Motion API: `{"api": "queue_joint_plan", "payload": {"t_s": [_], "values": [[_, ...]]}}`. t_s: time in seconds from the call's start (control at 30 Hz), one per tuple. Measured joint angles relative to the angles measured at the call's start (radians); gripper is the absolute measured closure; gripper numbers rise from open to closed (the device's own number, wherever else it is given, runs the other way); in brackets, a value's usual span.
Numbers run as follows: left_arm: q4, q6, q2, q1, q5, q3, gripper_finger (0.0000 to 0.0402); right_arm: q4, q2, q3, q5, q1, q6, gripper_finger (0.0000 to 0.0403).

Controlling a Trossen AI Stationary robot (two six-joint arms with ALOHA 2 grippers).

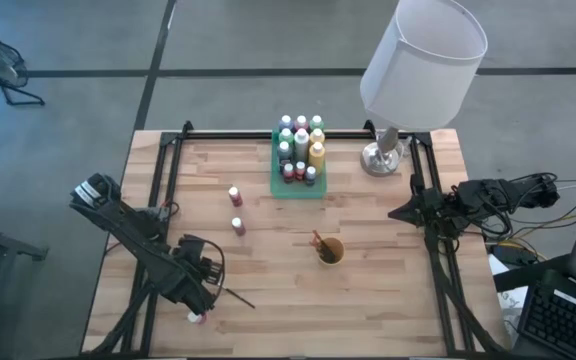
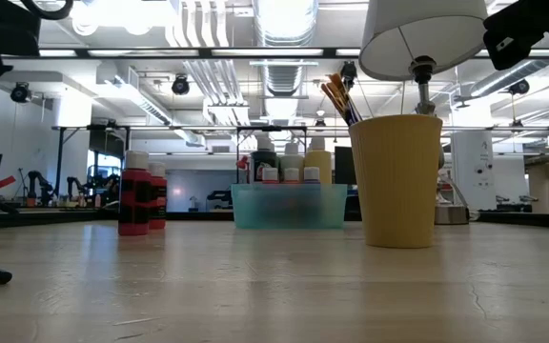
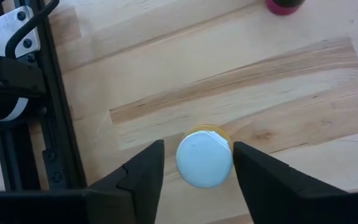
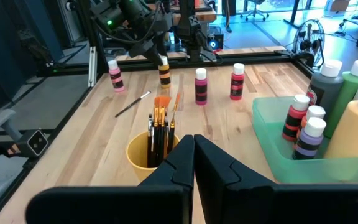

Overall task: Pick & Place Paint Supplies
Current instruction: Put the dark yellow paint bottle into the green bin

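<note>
Yellow bottle (image 3: 205, 158), far from the green tray (image 1: 298, 186) at the table's near left corner, stands between the left gripper's (image 3: 195, 175) spread fingers; pick underway, closing now.

floor (image 1: 268, 45): grey | table lamp (image 1: 423, 60): white shade | ceiling lights (image 2: 284, 14): bright

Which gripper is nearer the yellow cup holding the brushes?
Right, by a little. The right gripper waits shut at the table's right edge, level with the cup. The left gripper is at the front left corner, open around a small yellow bottle.
</note>
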State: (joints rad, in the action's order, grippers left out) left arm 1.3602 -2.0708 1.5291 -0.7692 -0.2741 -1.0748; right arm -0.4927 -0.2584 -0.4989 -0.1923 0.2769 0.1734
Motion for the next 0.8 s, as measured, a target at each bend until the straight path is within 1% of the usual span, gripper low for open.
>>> {"api": "queue_joint_plan", "payload": {"t_s": [0.23, 0.33, 0.4, 0.53, 0.6, 0.8], "values": [[-0.007, 0.004, 0.000, 0.000, -0.002, 0.000, 0.0258, 0.000, 0.000, 0.000, 0.000, 0.000, 0.000, 0.0394], [-0.009, 0.005, 0.000, 0.000, -0.004, 0.000, 0.0273, 0.000, 0.000, 0.000, 0.000, 0.000, 0.000, 0.0394], [-0.014, 0.005, 0.000, 0.000, -0.005, 0.000, 0.0274, 0.000, 0.000, 0.000, 0.000, 0.000, 0.000, 0.0394], [-0.022, 0.006, 0.000, 0.000, -0.003, 0.001, 0.0256, 0.000, 0.000, 0.000, 0.000, 0.000, 0.000, 0.0394], [-0.026, 0.008, 0.000, 0.000, -0.004, 0.008, 0.0253, 0.000, 0.000, 0.000, 0.000, 0.000, 0.000, 0.0394], [-0.031, 0.005, -0.003, 0.000, -0.023, 0.037, 0.0280, 0.000, 0.000, 0.000, 0.000, 0.000, 0.000, 0.0394]]}}
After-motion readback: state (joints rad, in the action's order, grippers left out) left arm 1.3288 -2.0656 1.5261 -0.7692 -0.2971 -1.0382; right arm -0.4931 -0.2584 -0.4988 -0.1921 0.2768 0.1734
